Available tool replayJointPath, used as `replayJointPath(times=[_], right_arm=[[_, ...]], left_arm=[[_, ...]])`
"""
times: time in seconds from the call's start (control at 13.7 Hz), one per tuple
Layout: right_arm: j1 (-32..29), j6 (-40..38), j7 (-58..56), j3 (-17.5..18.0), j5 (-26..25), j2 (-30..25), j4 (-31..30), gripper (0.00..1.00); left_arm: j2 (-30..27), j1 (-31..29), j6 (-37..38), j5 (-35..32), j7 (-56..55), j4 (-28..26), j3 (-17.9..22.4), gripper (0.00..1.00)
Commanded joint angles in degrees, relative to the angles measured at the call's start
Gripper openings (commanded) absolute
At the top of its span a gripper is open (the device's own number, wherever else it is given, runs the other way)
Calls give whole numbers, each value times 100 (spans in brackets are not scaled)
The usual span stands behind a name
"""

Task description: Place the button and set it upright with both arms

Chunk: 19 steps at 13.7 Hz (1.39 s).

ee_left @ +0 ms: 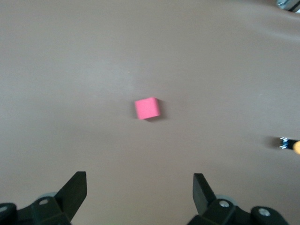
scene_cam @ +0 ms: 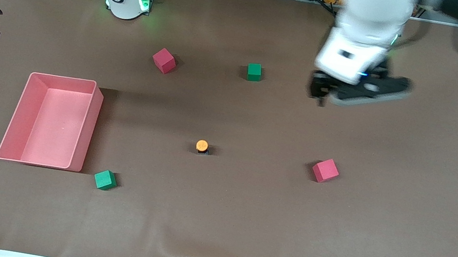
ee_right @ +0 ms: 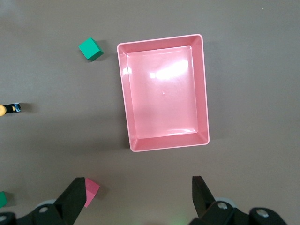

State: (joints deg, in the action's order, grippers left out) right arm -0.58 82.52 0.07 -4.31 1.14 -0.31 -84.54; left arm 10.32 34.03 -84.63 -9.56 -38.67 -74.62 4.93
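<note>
The button (scene_cam: 202, 146) sits in the middle of the table and appears to stand with its orange cap up. It shows at the edge of the left wrist view (ee_left: 291, 144) and of the right wrist view (ee_right: 10, 108). My left gripper (scene_cam: 321, 89) is open and empty in the air, over bare table between the farther green cube (scene_cam: 254, 72) and the left arm's end. In its wrist view the left gripper (ee_left: 139, 187) has both jaws wide apart. My right gripper (ee_right: 139, 190) is open and empty, high over the table by the pink tray (ee_right: 159, 41); the front view shows it at its left edge.
The pink tray (scene_cam: 63, 78) lies toward the right arm's end. A green cube (scene_cam: 105, 180) lies by its nearer corner. One red cube (scene_cam: 164, 60) lies beside the farther green cube. Another red cube (scene_cam: 325, 170) lies beside the button, toward the left arm's end.
</note>
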Motion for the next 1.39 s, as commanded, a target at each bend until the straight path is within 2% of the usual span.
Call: replayJointPath(times=[0.0, 0.29, 0.44, 0.59, 0.8, 1.1, 1.32], right_arm=[[-38, -87, -16, 45, -70, 40, 113, 100], [-38, -87, -25, 36, -79, 40, 113, 100], [-29, -87, -25, 36, -79, 48, 113, 100], [-29, -87, -16, 36, -79, 48, 113, 100], [-47, -87, -25, 36, -71, 48, 113, 100], [-47, -96, -25, 36, -71, 48, 113, 100], [-56, -96, -25, 36, -79, 48, 113, 100]], left_arm=[[-600, -711, 252, 463, 1207, -395, -80, 100], [-1005, -1958, 710, 875, 3230, -527, -80, 100], [-1119, -2645, 894, 1175, 3865, -597, -80, 100], [-1461, -2884, 896, 1185, 3815, -1096, -63, 100], [-2041, -3236, 370, 1176, 3771, -2046, -89, 100], [-2175, -3245, 315, 1071, 3025, -2312, -545, 100], [-2307, -3245, 315, 1071, 2936, -2303, -563, 100]])
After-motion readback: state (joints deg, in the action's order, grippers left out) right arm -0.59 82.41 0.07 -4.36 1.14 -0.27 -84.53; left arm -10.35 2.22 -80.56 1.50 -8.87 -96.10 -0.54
